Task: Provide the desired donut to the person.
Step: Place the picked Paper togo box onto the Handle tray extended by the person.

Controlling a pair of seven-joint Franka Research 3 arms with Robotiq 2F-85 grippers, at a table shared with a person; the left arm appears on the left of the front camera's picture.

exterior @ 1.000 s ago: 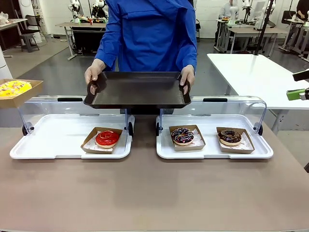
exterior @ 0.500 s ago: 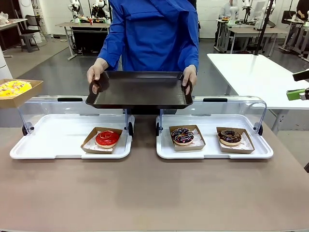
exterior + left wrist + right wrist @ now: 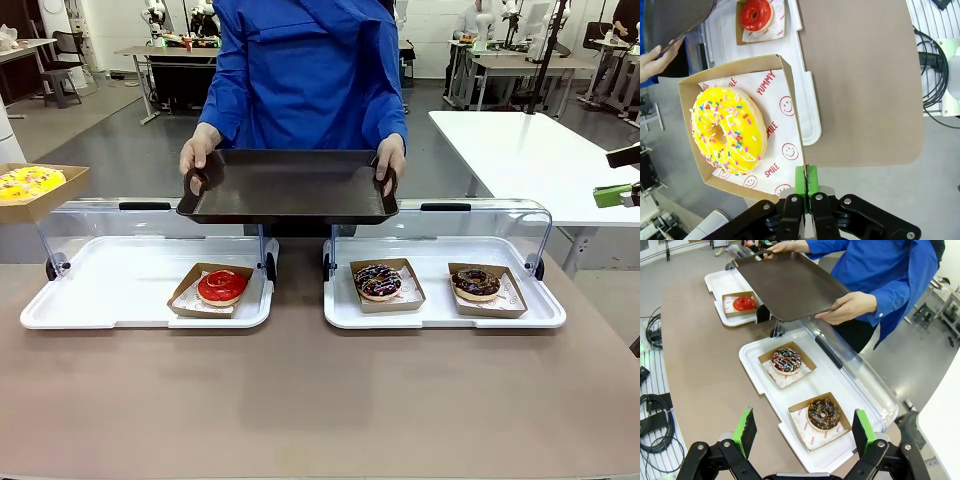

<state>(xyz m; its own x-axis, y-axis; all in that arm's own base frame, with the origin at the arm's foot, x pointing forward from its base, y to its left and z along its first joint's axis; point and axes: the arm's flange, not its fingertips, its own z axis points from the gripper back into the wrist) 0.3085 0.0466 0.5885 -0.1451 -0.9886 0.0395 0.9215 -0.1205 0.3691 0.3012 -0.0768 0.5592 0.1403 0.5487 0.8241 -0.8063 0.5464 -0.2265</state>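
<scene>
A yellow sprinkled donut [image 3: 729, 130] lies in a brown paper tray [image 3: 785, 100], and my left gripper [image 3: 807, 172] is shut on that tray's edge. In the front view the same donut [image 3: 28, 183] hangs at the far left, above and beside the left case. The person [image 3: 310, 70] in a blue coat holds a dark serving tray [image 3: 288, 185] in both hands over the far side of the table. High to the right of the right case, my right gripper [image 3: 804, 432] is open and holds nothing; its green pad [image 3: 612, 195] shows at the right edge.
The left white case [image 3: 120, 300] holds a red donut [image 3: 222, 286]. The right case [image 3: 540, 312] holds a sprinkled chocolate donut [image 3: 378, 281] and a plain chocolate one [image 3: 476, 283]. Both clear lids stand open at the back. The near brown tabletop [image 3: 320, 400] is bare.
The person has shifted the dark tray slightly to the right. Both grippers and the donuts stay where they were.
</scene>
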